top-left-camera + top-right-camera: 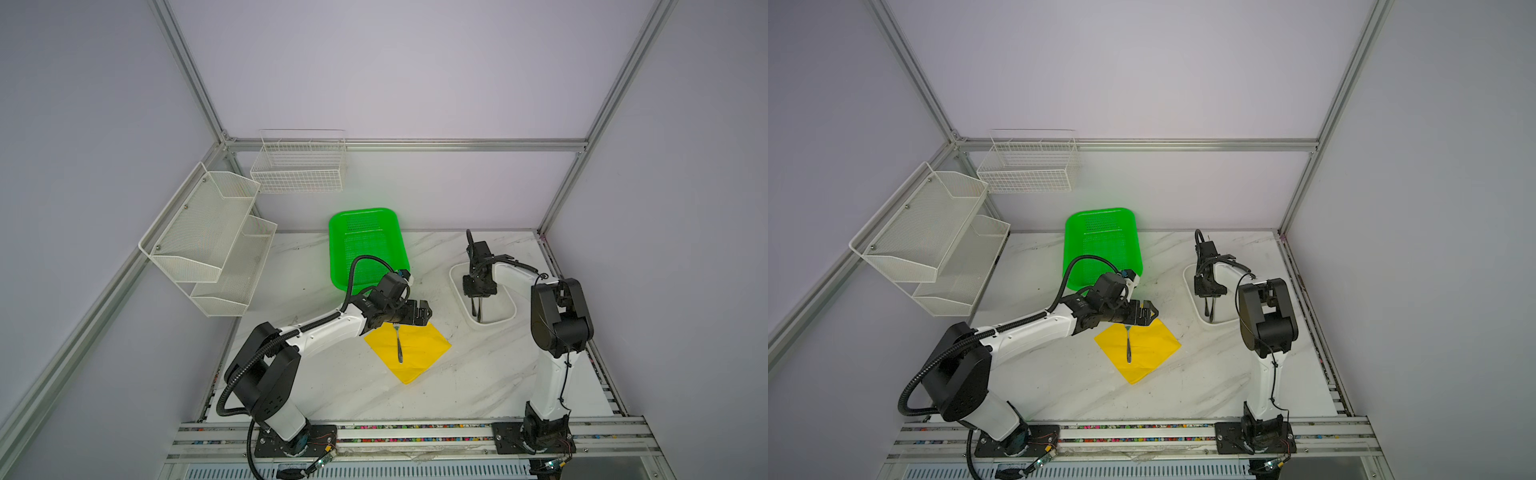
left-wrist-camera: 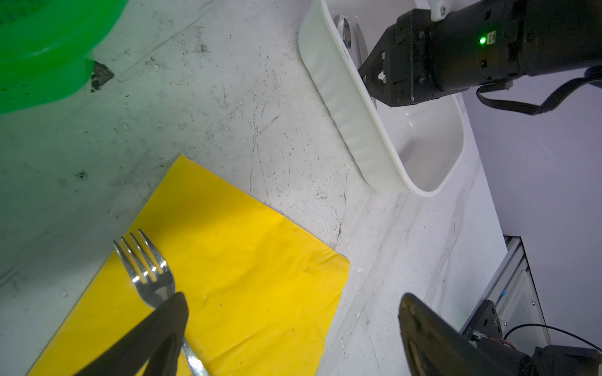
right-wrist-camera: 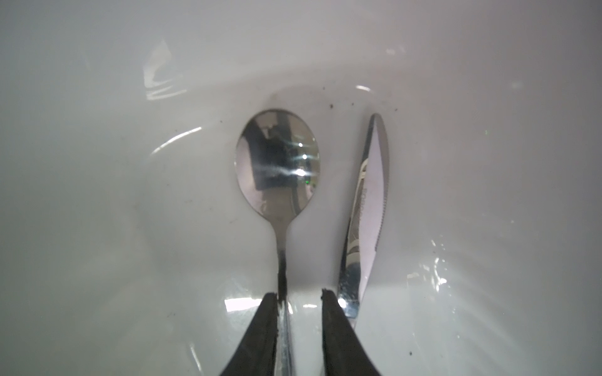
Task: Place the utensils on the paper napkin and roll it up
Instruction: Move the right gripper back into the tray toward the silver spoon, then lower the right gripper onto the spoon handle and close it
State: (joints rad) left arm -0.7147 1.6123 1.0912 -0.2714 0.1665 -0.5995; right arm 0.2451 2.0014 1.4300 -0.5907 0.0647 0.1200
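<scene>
You are seeing the paper napkin (image 1: 424,349) lying mid-worktop (image 1: 478,382), nearer the front edge, with the fork (image 1: 399,345) lying on it, tines pointing toward the back edge. Behind it, the basket (image 1: 361,232) is sitting by the back edge. Toward the right edge, the tray (image 2: 351,107) is holding the spoon (image 3: 277,162) and knife (image 3: 368,195) side by side.

high stereo pair, wrist views near napkin (image 2: 247,273), spoon (image 3: 277,162)

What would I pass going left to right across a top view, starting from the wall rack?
white mesh wall rack → green basket → paper napkin → white tray
</scene>
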